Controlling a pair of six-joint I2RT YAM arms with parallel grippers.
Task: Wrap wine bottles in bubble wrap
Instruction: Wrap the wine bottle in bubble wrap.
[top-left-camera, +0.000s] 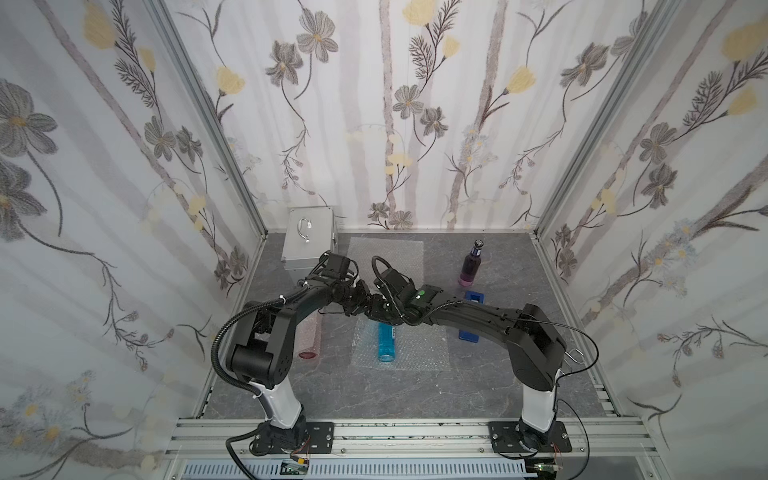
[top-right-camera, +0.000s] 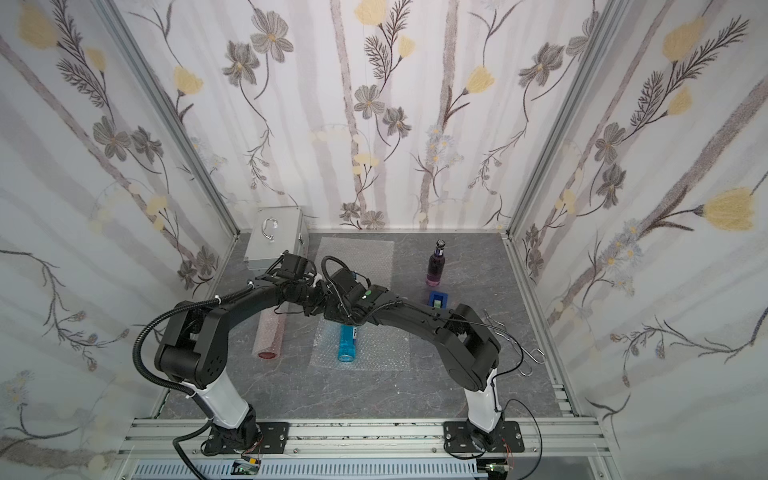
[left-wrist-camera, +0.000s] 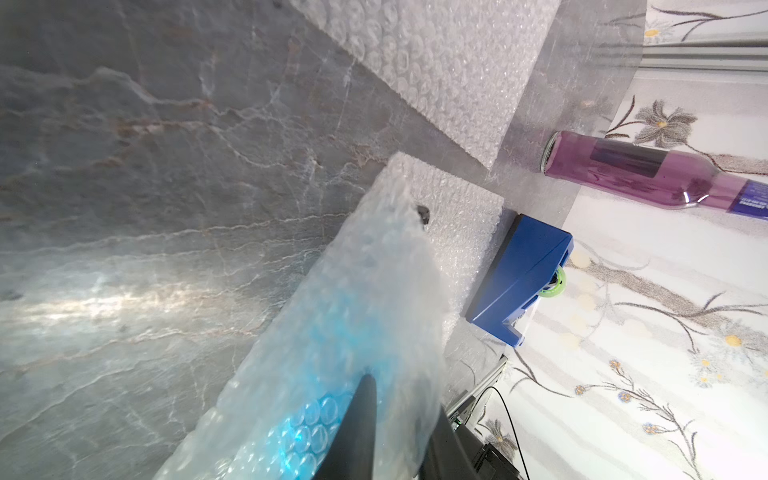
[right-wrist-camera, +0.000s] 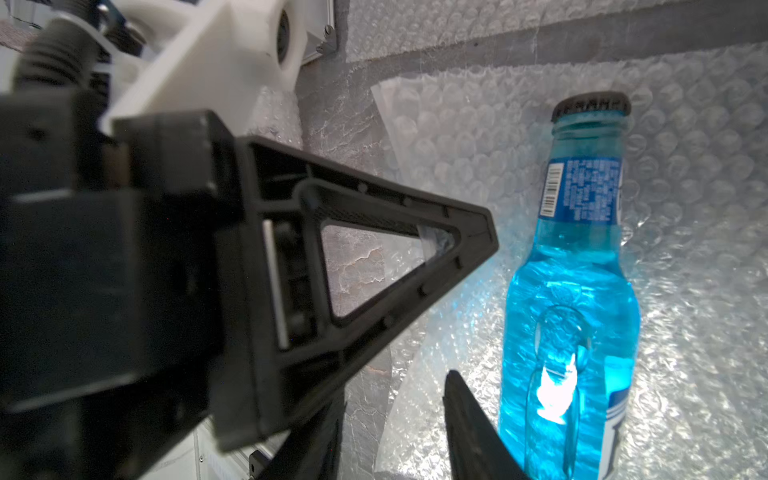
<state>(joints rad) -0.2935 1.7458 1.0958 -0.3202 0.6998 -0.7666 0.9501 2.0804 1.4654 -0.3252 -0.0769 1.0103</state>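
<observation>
Blue wine bottle lay on its side on a bubble wrap sheet mid-worktop, nearer the front edge. The left claw pinched the sheet's lifted edge. The right claw, jaws spread, sat just beside the bottle at that edge. It should grip firmly first; both could then draw the flap across evenly, so the bottle would not roll.
</observation>
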